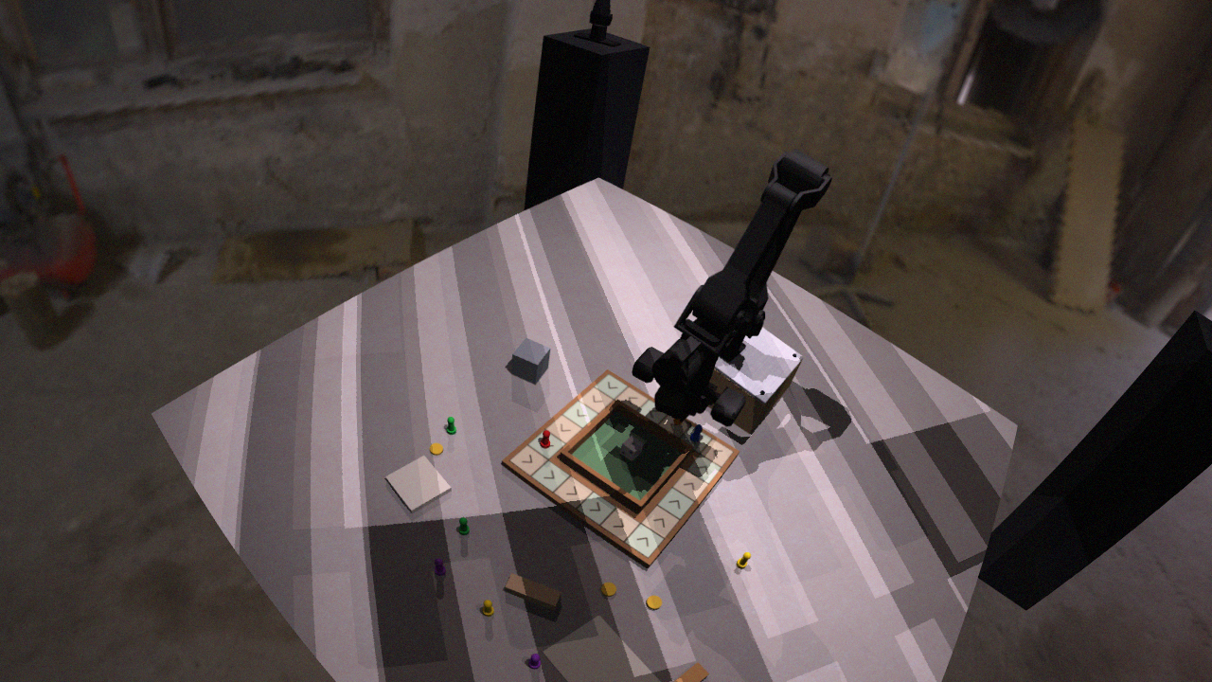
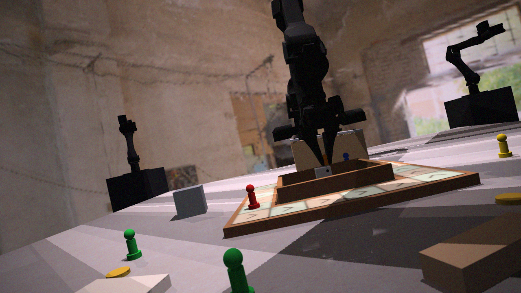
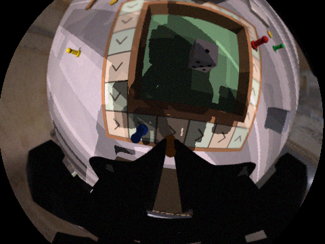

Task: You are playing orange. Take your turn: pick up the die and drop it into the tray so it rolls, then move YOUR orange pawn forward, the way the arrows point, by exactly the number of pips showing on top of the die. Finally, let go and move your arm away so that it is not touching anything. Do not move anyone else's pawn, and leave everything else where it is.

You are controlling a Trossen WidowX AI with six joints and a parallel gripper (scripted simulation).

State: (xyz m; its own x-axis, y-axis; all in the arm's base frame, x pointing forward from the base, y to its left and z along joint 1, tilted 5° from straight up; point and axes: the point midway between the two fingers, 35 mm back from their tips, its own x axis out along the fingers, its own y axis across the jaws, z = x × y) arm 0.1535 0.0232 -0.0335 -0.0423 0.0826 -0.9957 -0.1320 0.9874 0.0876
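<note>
My gripper [image 3: 170, 141] is clenched on orange pawn [image 3: 170, 146]; die [image 3: 203, 55] lies in tray [image 3: 244, 50]. Next: lift, count squares fwd per pips.

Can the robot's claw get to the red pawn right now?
Probably not yet. The claw is shut on the orange pawn, and the red pawn stands across the tray on the board's far side.

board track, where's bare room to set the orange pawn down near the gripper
The gripper is shut on the orange pawn. Crowded to its left in the wrist view: the blue pawn stands there. The track squares to its right are bare. The red pawn stands on the far side.
</note>
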